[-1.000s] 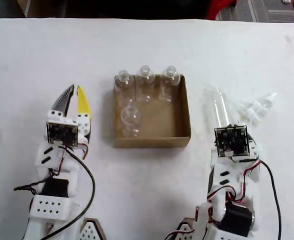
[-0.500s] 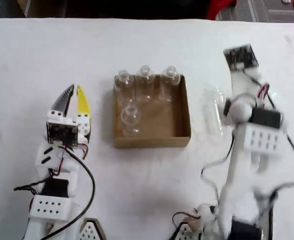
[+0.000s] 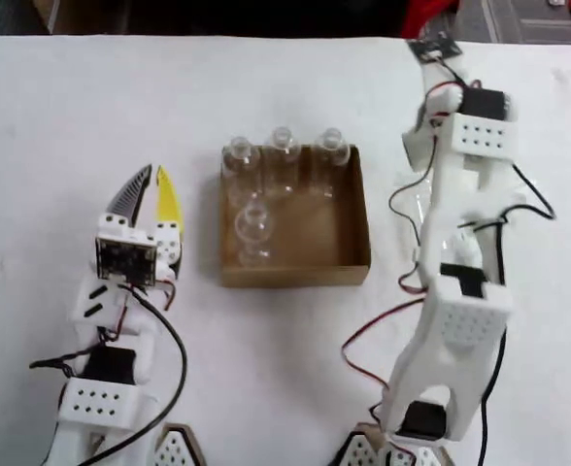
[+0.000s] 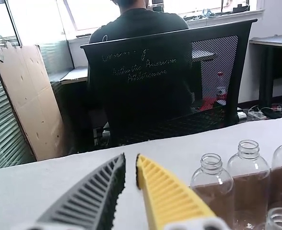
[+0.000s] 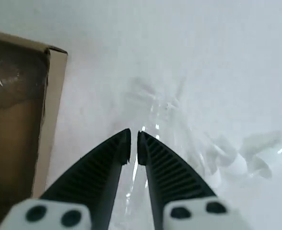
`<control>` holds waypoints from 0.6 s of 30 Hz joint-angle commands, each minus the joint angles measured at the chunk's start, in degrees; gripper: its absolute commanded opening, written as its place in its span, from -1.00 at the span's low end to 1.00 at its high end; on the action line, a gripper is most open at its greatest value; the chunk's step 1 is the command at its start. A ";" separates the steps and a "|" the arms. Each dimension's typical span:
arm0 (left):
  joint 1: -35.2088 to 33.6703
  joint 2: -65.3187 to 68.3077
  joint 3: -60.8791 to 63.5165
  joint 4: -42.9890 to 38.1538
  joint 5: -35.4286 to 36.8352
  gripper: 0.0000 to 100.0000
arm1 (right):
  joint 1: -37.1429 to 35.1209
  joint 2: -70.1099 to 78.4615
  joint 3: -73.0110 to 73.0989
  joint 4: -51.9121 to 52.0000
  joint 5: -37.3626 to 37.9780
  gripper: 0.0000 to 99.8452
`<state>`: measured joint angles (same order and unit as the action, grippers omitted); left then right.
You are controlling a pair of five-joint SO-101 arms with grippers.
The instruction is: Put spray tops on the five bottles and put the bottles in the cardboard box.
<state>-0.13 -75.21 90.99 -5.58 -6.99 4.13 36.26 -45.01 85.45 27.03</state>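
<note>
The cardboard box [image 3: 349,254] holds several clear open-necked bottles [image 3: 284,160], also seen as bottles [image 4: 247,165] beyond my left gripper. My left gripper [image 3: 153,175] rests on the table left of the box. Its grey and yellow fingers are closed to a thin slit with nothing in them. Another clear bottle [image 5: 153,112] lies on its side on the table right of the box. My right gripper [image 5: 134,140] hangs above it, shut and holding nothing. White spray tops [image 5: 249,158] lie loose beside that bottle.
The right arm [image 3: 460,194] stretches from the near edge toward the far side, covering the table right of the box. A chair [image 4: 179,81] with a seated person stands beyond the far table edge. White tabletop [image 3: 91,107] lies bare around the left arm.
The right arm has swung up and stretched forward from the near edge, its gripper now above the lying bottle. The bottle stayed on the table. The left arm barely shifted.
</note>
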 commanded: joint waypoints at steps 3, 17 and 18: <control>0.75 -0.75 -0.53 -1.23 -0.62 -0.91 | -0.57 8.66 -13.36 0.57 0.00 -0.96; 1.01 -0.75 -0.53 -1.23 -0.62 -0.91 | 1.45 19.56 -24.79 6.20 -3.08 -0.71; 1.01 -0.75 -0.53 -1.23 -0.62 -0.91 | 1.54 20.00 -24.79 6.20 -3.08 -0.70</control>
<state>0.31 -75.21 90.99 -5.58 -6.99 4.75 56.48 -67.25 91.34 24.57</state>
